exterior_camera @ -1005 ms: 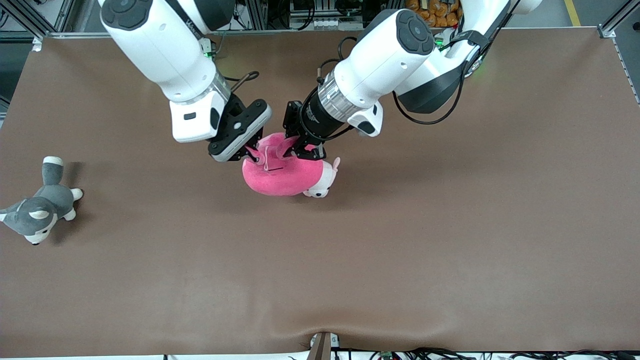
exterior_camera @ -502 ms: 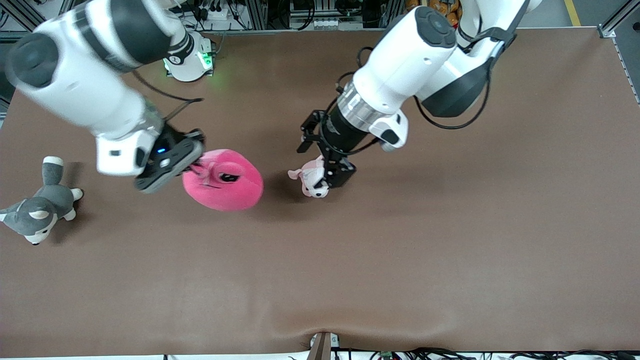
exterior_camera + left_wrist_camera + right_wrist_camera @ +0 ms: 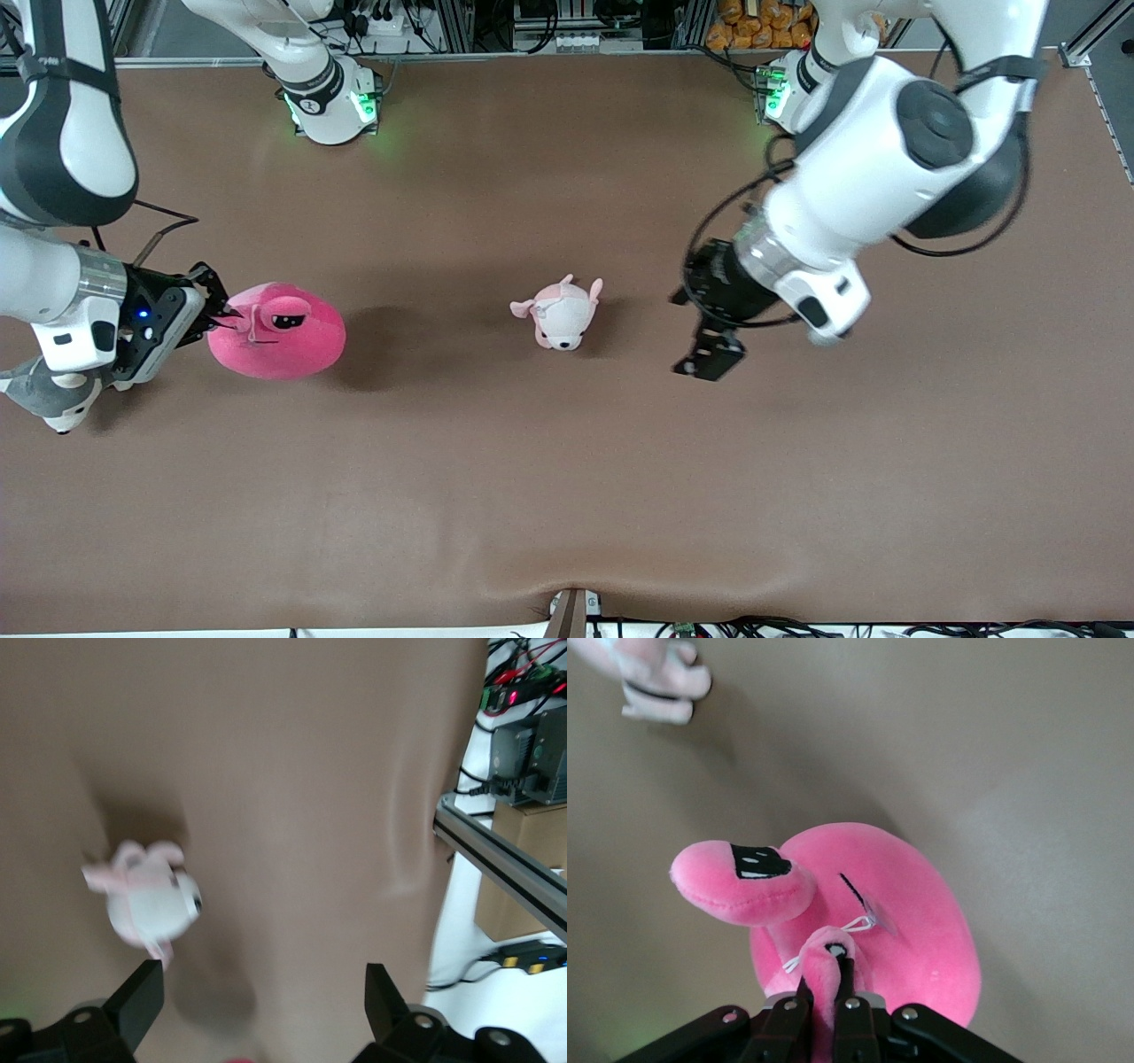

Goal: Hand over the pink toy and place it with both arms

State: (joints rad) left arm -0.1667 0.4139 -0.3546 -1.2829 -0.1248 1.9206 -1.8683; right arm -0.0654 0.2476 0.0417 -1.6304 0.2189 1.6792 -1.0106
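Observation:
The pink toy (image 3: 279, 341), a round hot-pink plush with dark half-closed eyes, hangs well above the table toward the right arm's end. My right gripper (image 3: 217, 315) is shut on one of its small flaps. In the right wrist view the flap sits pinched between the fingers (image 3: 849, 988), with the pink toy (image 3: 868, 904) bulging beneath my right gripper (image 3: 828, 979). My left gripper (image 3: 709, 354) hovers open and empty over the table toward the left arm's end. In the left wrist view only bare table shows between the left gripper's (image 3: 261, 1001) jaws.
A small pale pink-and-white plush (image 3: 560, 319) lies mid-table between the two grippers, also in the left wrist view (image 3: 146, 895). A grey husky plush (image 3: 49, 403) lies partly hidden under the right wrist. The table's front edge and a metal rail (image 3: 496, 859) show.
The left gripper opened, let go of the pink toy and drew back toward its end. The right arm carried the toy toward its own end, uncovering the small plush.

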